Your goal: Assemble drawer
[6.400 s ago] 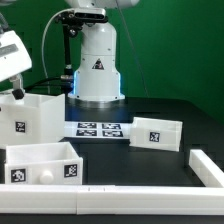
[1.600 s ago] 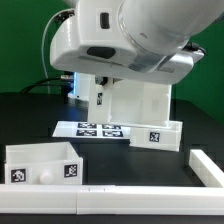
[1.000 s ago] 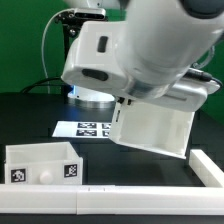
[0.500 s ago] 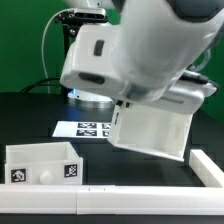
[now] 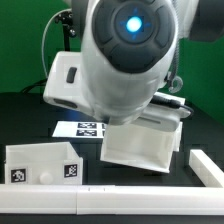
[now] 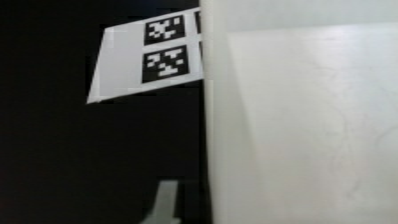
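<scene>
The large white box housing [image 5: 140, 146] of the drawer hangs tilted above the table at the exterior view's middle right, in front of the spot where one knobbed tray stood; that tray is mostly hidden. My gripper [image 6: 199, 207] is shut on one wall of the housing [image 6: 302, 120]. One fingertip [image 6: 166, 203] shows outside that wall and the other is hidden behind it. The arm's big white body covers the gripper in the exterior view. The other small tray [image 5: 44, 160] with two tags sits on the table at the exterior view's left.
The marker board [image 5: 88, 128] lies flat behind the housing and also shows in the wrist view [image 6: 164, 52]. A long white bar [image 5: 90, 201] runs along the front edge, and another [image 5: 210, 167] lies at the exterior view's right.
The housing has been lifted from the back left and carried to the right, tilted. In the last half second the arm swung nearer the camera and the housing shifted slightly left and down.
</scene>
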Action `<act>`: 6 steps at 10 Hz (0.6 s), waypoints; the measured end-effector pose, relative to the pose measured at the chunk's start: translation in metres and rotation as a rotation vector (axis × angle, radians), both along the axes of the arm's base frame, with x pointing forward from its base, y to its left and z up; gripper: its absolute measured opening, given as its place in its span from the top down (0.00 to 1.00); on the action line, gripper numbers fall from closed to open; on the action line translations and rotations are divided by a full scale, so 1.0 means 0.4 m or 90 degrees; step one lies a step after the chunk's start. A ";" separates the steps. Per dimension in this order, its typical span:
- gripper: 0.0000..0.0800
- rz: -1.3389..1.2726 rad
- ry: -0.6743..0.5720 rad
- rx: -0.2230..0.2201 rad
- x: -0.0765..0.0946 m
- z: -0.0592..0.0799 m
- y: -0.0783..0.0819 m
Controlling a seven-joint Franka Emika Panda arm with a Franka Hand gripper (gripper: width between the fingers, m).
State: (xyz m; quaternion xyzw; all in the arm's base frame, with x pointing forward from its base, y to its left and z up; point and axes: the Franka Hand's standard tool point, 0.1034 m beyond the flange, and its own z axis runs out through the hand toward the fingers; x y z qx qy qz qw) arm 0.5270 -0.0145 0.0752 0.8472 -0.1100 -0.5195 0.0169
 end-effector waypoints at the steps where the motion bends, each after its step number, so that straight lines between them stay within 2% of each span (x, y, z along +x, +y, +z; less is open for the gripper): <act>1: 0.96 0.004 -0.006 0.004 0.001 0.012 0.006; 2: 0.96 0.004 -0.006 0.004 -0.001 0.012 0.006; 3: 0.74 0.004 -0.004 0.004 -0.003 0.008 0.005; 4: 0.57 0.004 -0.003 0.004 -0.003 0.006 0.005; 5: 0.57 0.002 0.003 0.002 -0.003 -0.003 0.001; 6: 0.34 0.002 -0.002 0.000 0.008 -0.011 -0.003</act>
